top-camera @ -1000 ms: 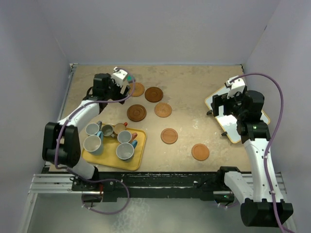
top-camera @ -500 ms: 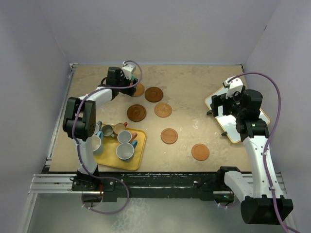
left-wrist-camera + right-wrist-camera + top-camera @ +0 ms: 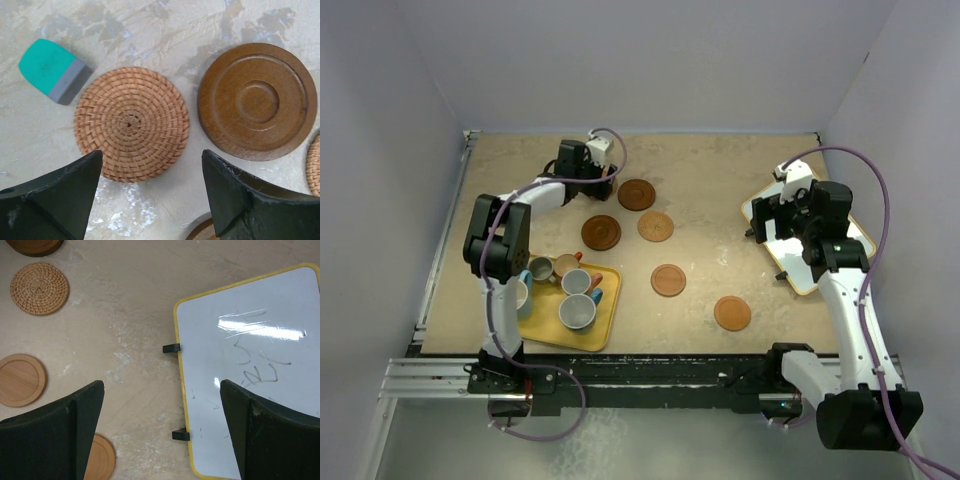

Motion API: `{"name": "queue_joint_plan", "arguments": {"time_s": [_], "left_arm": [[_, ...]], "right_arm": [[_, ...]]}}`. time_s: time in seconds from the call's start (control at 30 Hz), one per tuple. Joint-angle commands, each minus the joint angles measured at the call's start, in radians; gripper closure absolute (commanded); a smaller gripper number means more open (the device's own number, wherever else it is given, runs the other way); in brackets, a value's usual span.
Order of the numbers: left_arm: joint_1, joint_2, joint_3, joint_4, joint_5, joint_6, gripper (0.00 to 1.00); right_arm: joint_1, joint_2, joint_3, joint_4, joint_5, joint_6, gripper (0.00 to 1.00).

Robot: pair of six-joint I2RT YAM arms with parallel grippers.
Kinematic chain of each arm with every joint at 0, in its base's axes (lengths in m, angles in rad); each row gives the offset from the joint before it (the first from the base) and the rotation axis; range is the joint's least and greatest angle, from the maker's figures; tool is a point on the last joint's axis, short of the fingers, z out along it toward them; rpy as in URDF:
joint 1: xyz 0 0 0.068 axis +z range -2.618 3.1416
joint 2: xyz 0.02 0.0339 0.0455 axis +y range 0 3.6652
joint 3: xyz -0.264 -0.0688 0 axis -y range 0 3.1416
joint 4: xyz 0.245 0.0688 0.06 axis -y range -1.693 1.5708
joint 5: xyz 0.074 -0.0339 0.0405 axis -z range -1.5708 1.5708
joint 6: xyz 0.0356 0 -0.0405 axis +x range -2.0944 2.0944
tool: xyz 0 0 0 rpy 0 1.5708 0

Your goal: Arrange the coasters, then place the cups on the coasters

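Coasters [image 3: 668, 279] not yet arranged; cups [image 3: 577, 312] all stowed on yellow tray [image 3: 607, 325]; left hand [image 3: 150, 160] and right hand [image 3: 161, 385] held apart, empty

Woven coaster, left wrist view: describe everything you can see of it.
The woven coaster is a round disc of tan fibre coiled from its centre, lying flat on the table. A teal block lies close at upper left, a dark wooden coaster apart at right. The open left gripper hangs over it.
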Motion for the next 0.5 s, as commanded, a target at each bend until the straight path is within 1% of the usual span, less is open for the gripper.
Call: {"name": "queue_joint_plan", "arguments": {"time_s": [0.0,0.13,0.27,0.47], "left_arm": [[-0.029,-0.05,0.003,-0.017,0.025,0.027,0.23],[-0.03,-0.137,-0.089,-0.048,0.03,0.083,0.23],[-0.029,-0.209,-0.171,-0.119,0.03,0.173,0.23],[-0.03,-0.243,-0.229,-0.184,0.001,0.236,0.23]], "right_arm": [[0.003,0.002,0.029,0.004,-0.001,-0.017,0.0],[0.003,0.001,0.032,0.001,-0.002,-0.017,0.0],[0.003,-0.006,0.033,-0.003,-0.01,-0.017,0.0],[0.003,-0.017,0.033,-0.004,-0.007,-0.019,0.0]]}}
